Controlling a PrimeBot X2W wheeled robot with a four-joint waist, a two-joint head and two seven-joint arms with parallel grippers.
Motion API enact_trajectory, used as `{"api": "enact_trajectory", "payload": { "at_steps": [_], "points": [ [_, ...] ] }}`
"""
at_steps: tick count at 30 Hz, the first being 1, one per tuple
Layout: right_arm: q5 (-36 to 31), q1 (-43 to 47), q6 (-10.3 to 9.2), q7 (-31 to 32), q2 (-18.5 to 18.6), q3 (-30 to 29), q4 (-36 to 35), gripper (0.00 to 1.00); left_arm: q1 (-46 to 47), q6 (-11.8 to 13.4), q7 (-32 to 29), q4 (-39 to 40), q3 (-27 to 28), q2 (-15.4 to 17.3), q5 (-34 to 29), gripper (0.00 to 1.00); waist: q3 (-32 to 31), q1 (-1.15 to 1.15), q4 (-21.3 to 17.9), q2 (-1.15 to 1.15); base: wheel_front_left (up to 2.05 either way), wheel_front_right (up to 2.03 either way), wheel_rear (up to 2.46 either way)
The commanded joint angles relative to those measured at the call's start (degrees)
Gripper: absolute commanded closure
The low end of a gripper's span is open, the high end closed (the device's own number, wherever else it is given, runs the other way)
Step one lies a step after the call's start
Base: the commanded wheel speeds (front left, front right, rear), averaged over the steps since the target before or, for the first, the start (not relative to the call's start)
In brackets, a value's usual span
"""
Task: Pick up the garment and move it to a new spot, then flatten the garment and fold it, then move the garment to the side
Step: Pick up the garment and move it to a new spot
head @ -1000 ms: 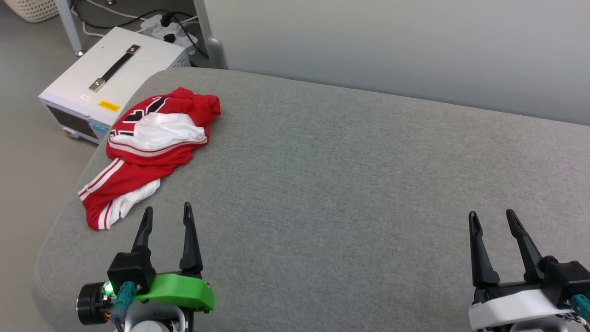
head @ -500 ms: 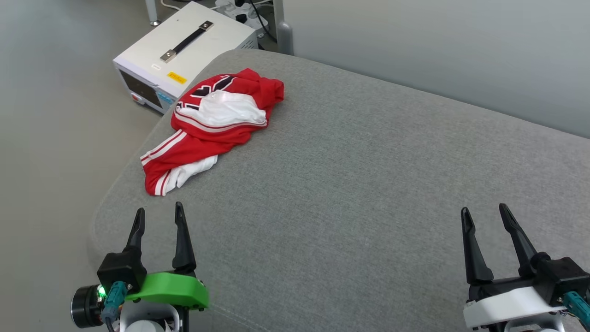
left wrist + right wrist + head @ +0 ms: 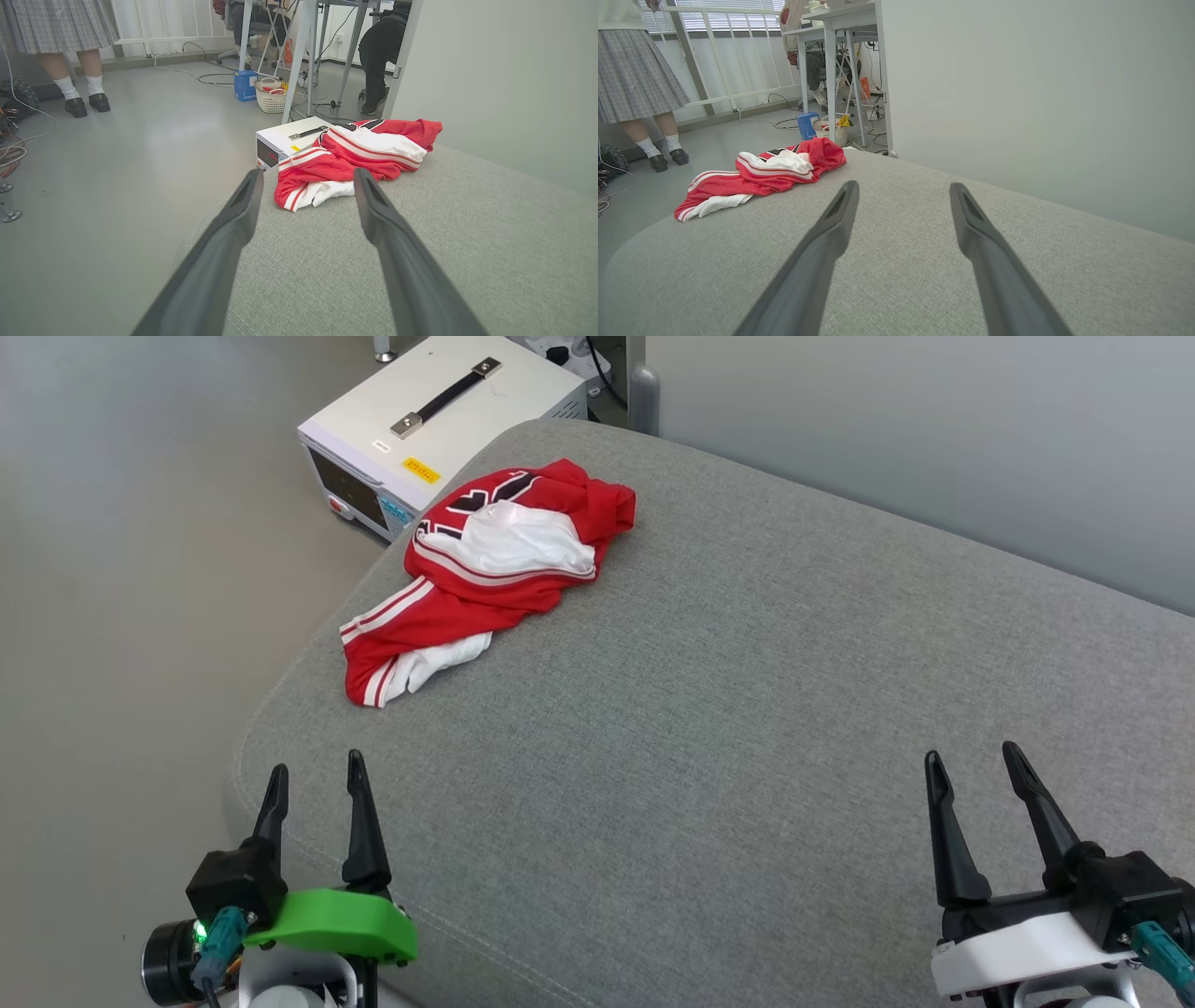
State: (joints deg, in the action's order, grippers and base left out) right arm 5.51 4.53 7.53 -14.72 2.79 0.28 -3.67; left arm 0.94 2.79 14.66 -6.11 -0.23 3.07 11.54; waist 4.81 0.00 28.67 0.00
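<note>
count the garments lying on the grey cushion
1: the red and white garment, crumpled near the far left corner of the cushion, beside the white box on the floor. Its bunched folds could hide something small underneath.

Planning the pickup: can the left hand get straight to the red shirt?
Probably yes. The left hand is open, and just bare grey cushion lies between it and the red shirt ahead.

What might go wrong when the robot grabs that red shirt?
The crumpled red-and-white jersey shirt lies near the rounded edge of the grey fabric surface; a pull might slide it off toward the white box on the floor. It is bunched in layers, so the open left end effector may pinch just one fold.
</note>
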Motion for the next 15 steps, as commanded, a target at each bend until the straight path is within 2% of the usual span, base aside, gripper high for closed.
{"api": "enact_trajectory", "payload": {
  "at_steps": [1, 4, 7, 11, 15],
  "points": [
    [-0.52, -1.07, -0.04, -0.28, 0.09, 0.15, -0.38, 0.0, 1.46, -0.59, 0.34, -0.32, 0.31, -0.19, 0.71, 0.0, 0.49, 0.0, -0.49, 0.0, 0.0, 0.0, 0.0],
    [-1.24, -1.63, -0.04, -0.28, 0.09, 0.2, -0.64, 0.0, 4.26, -2.34, 0.34, -0.94, 1.54, -0.19, 0.97, 0.0, 1.59, 0.0, -1.31, 0.0, 0.0, 0.0, 0.0],
    [-2.45, -2.58, -0.04, -0.28, 0.09, 0.43, -1.13, 0.0, 9.51, -5.27, 0.34, -2.23, 4.08, 0.36, 0.38, 0.0, 3.44, 0.0, -2.58, 0.0, 0.0, 0.0, 0.0],
    [-3.95, -4.17, -0.04, -0.28, 0.09, 0.61, -1.83, 0.0, 18.21, -8.04, 0.34, -4.89, 6.61, 2.94, 0.0, 0.0, 6.41, 0.0, -4.64, 0.0, 0.0, 0.0, 0.0],
    [-5.12, -5.67, -0.04, -0.28, 0.09, 0.84, -2.38, 0.0, 26.93, -9.62, 0.34, -8.96, 7.11, 6.45, 1.14, 0.0, 8.87, 0.0, -6.6, 0.0, 0.0, 0.0, 0.0]
  ]
}}
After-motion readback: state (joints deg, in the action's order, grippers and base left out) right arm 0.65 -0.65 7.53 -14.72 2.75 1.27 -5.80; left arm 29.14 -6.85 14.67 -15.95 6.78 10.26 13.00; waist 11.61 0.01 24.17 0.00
